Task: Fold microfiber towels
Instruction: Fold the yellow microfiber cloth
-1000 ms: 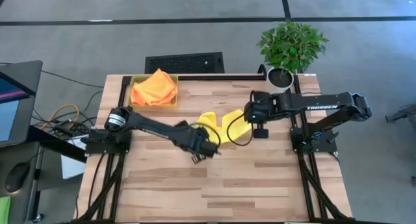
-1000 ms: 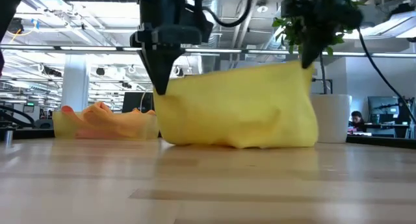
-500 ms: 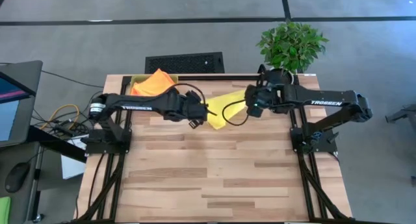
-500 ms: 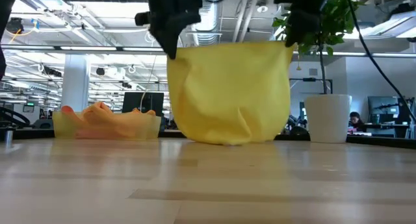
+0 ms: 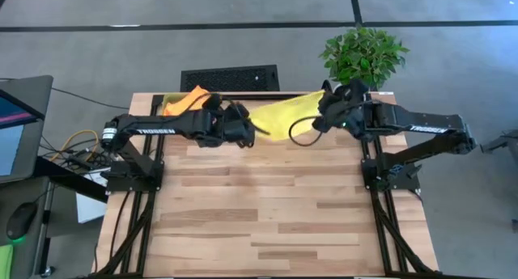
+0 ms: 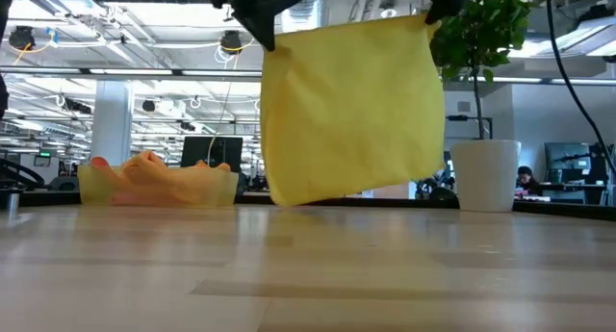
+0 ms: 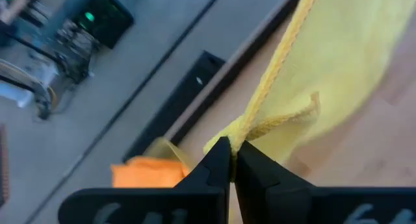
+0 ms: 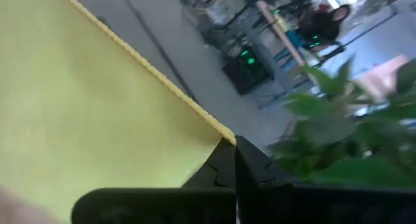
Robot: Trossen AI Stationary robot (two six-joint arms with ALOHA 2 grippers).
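**Robotics lab in an open-plan office/industrial space**

Butcher-block table [image 5: 275,222] on a black metal frame, two arms bolted at its sides. Grey carpet-tile floor [image 5: 243,36] around it in the high view, loose cables [image 5: 77,141] and a monitor [image 5: 20,125] at the left edge. Low view: exposed ceiling ducts and strip lights [image 6: 125,43] upper left, more workstations behind, a seated person [image 6: 527,181] at far right. Potted plant [image 5: 363,57] on the table's far right corner.

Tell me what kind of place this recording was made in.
Probably a robotics lab in an open-plan office or workshop: a butcher-block table carries two fixed arms, exposed ducts and strip lights run overhead, and desks with monitors fill the room behind. A potted plant stands at the table's corner.
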